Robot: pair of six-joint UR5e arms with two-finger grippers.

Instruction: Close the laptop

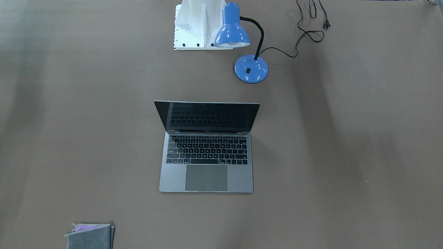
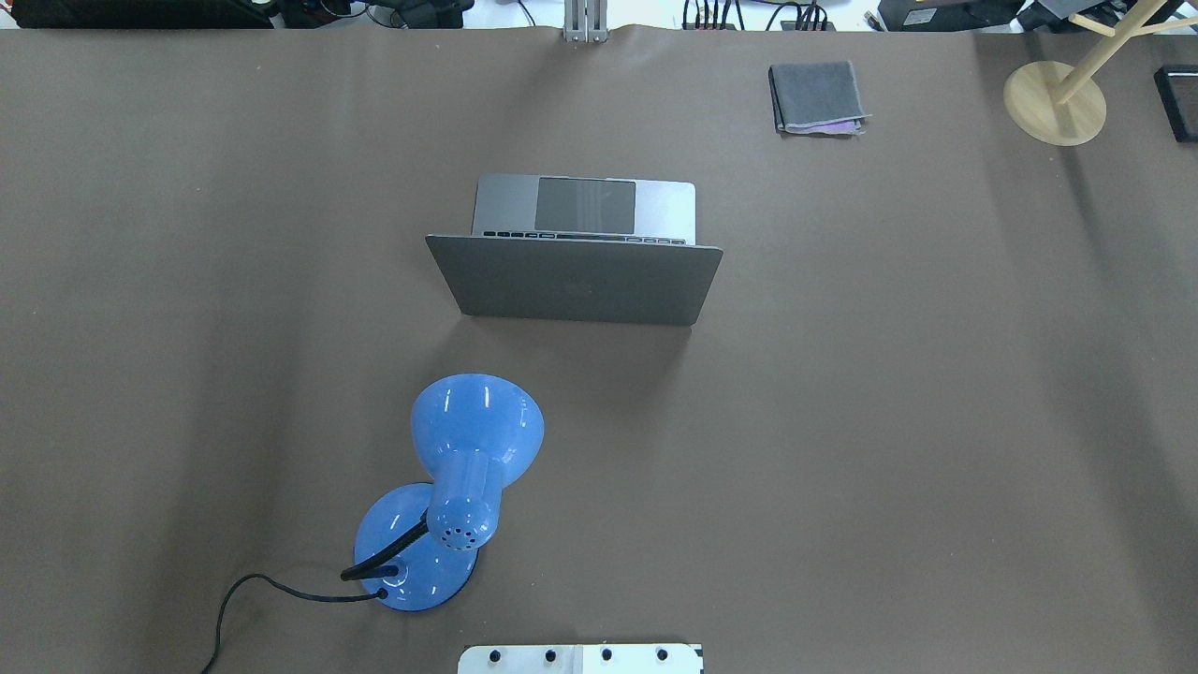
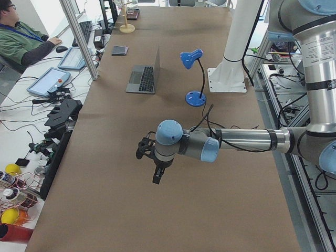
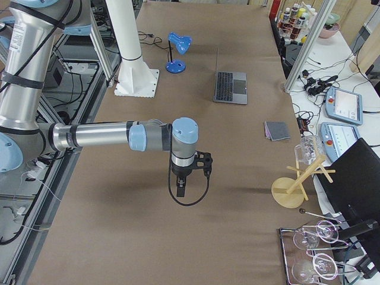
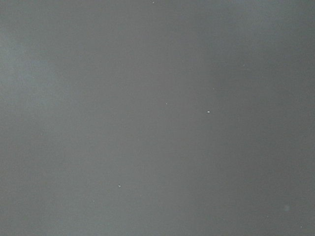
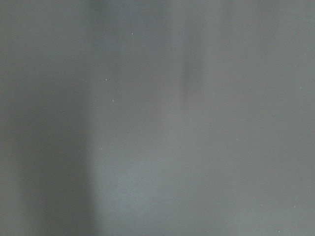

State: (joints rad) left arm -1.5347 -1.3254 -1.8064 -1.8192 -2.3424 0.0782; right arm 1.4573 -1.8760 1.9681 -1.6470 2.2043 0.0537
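Mid-table, the laptop (image 1: 206, 180) stands open, its raised lid edge toward the blue lamp (image 1: 251, 69), which sits apart behind it. Left gripper (image 3: 157, 179) and right gripper (image 4: 181, 193) hang well away over opposite table ends. At this distance I cannot tell whether their fingers are apart or together.

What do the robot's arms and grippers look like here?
Both the left arm and right arm are silver-grey metal tubes with rounded light-blue joint caps and black rings at the joints. The left gripper and right gripper are small, black and two-fingered. A thin black cable loops by the right wrist. No readable markings show.
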